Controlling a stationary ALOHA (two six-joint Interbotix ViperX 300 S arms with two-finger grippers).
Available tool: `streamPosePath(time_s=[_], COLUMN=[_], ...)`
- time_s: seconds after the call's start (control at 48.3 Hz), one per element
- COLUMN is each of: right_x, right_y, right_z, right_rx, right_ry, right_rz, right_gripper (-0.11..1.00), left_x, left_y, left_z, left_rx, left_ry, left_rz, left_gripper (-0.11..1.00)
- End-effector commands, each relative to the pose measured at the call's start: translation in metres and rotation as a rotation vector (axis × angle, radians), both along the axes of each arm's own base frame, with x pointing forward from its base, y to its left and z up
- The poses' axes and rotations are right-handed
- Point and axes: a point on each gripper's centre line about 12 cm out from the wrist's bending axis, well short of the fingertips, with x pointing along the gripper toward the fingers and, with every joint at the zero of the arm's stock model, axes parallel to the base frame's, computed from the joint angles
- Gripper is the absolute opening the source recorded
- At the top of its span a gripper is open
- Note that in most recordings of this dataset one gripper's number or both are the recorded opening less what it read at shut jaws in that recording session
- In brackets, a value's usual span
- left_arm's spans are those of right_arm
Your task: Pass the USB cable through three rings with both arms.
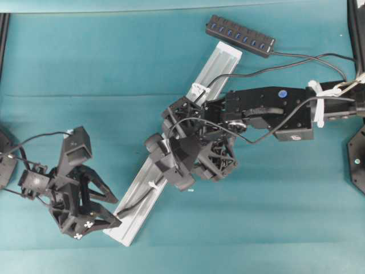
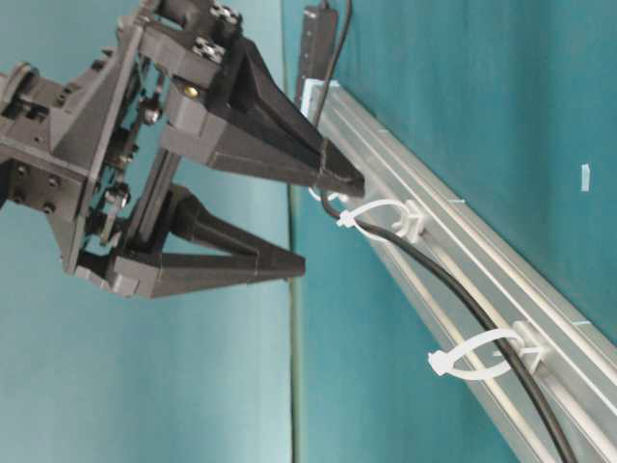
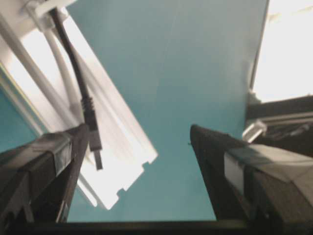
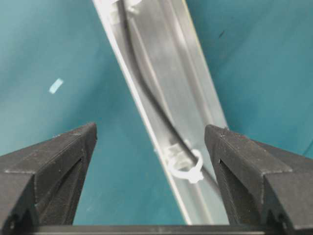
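Observation:
The silver rail (image 1: 222,60) lies diagonally on the teal mat. The black USB cable (image 1: 256,71) runs from the hub along the rail, through one ring (image 1: 198,88) and two lower rings (image 1: 153,185). Three rings (image 2: 386,214) (image 2: 482,352) hold the cable (image 2: 453,289). The plug (image 3: 95,147) lies free on the rail's end (image 3: 122,142), beside one finger of my open left gripper (image 3: 139,132) (image 1: 117,210). My right gripper (image 4: 150,129) (image 1: 191,140) hangs open above the rail, a ring (image 4: 188,169) and the cable (image 4: 151,98) below its fingers.
The black multi-port hub (image 1: 239,35) lies at the back beyond the rail's far end. Black arm bases stand at the right edge (image 1: 356,148) and left edge (image 1: 5,160). A small white mark (image 4: 56,85) sits on the mat beside the rail.

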Motion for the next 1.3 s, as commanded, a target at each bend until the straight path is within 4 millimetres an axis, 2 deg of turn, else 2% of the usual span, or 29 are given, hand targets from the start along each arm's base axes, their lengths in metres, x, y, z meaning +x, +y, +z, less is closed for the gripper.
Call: streamPosePath(time_s=[0.0, 0.186, 0.29, 0.455, 0.642, 0.952, 1.284], right_x=[0.0, -0.006, -0.01, -0.014, -0.013, -0.012, -0.012], right_y=[0.0, -0.01, -0.015, -0.023, -0.023, -0.021, -0.02], right_z=[0.018, 0.053, 0.063, 0.066, 0.07, 0.077, 0.079], right_rx=[0.008, 0.017, 0.02, 0.025, 0.029, 0.029, 0.029], right_ry=[-0.04, -0.125, -0.146, -0.149, -0.162, -0.18, -0.185], right_rz=[-0.02, -0.067, -0.089, -0.121, -0.126, -0.121, -0.12], right_gripper=[0.91, 0.91, 0.91, 0.91, 0.91, 0.91, 0.91], left_x=[0.003, -0.003, -0.009, -0.016, -0.023, -0.029, -0.031], left_y=[0.001, 0.005, 0.006, 0.011, 0.019, 0.023, 0.023], left_z=[0.022, 0.052, 0.064, 0.081, 0.097, 0.111, 0.113], left_rx=[-0.007, 0.027, 0.058, 0.094, 0.105, 0.104, 0.115], left_ry=[-0.067, -0.125, -0.128, -0.156, -0.213, -0.266, -0.277], left_rz=[0.001, -0.016, -0.031, -0.041, -0.026, -0.019, -0.024], left_gripper=[0.92, 0.92, 0.92, 0.92, 0.92, 0.92, 0.92])
